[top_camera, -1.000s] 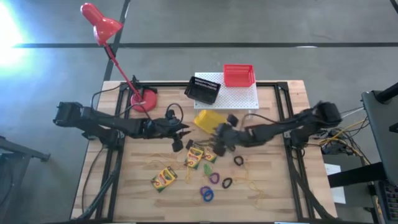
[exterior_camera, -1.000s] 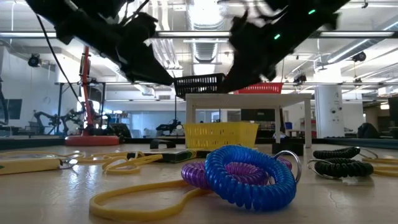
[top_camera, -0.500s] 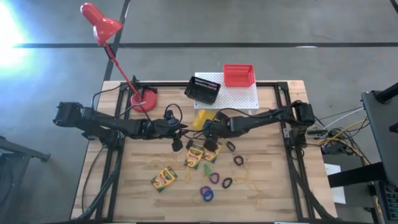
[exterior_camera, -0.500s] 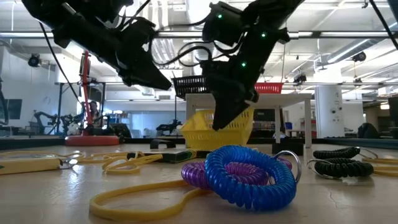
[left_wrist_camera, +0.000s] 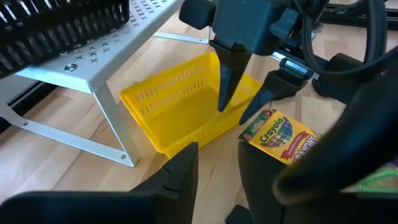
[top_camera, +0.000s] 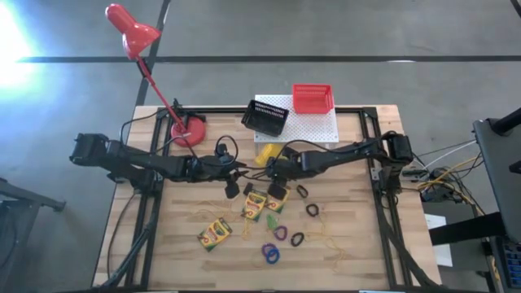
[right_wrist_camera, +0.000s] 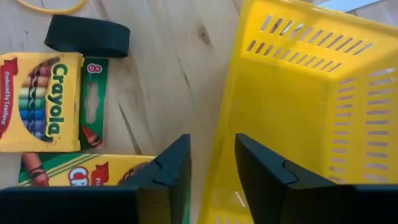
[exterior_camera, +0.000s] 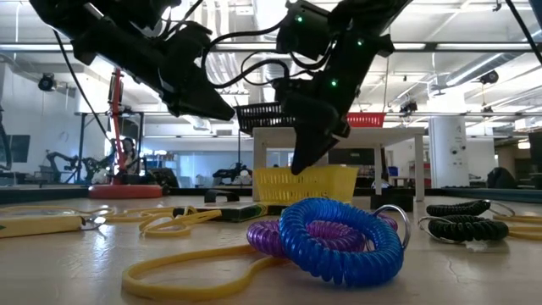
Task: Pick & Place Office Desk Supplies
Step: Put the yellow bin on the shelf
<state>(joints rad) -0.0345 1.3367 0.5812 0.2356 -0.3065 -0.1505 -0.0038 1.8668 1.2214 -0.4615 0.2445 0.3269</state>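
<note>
Right now my right gripper [right_wrist_camera: 210, 180] straddles the yellow basket's [right_wrist_camera: 311, 93] near rim, jaws spread, nothing pinched; left gripper [left_wrist_camera: 217, 171] waits alongside, parted; crayon boxes [top_camera: 260, 203] lie at six o'clock, light, stiff, best pinched across the edges.

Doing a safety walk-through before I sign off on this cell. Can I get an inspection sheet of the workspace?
Surface: wooden table.
Job's things: crayon boxes, coil rings, rubber bands loose; yellow basket empty.
Clutter: red lamp; white stand with black basket, red basket.
Grippers: left gripper open, empty; right gripper open astride the yellow basket's wall.
Cables: loops beside the table.
Surroundings: concrete floor.
</note>
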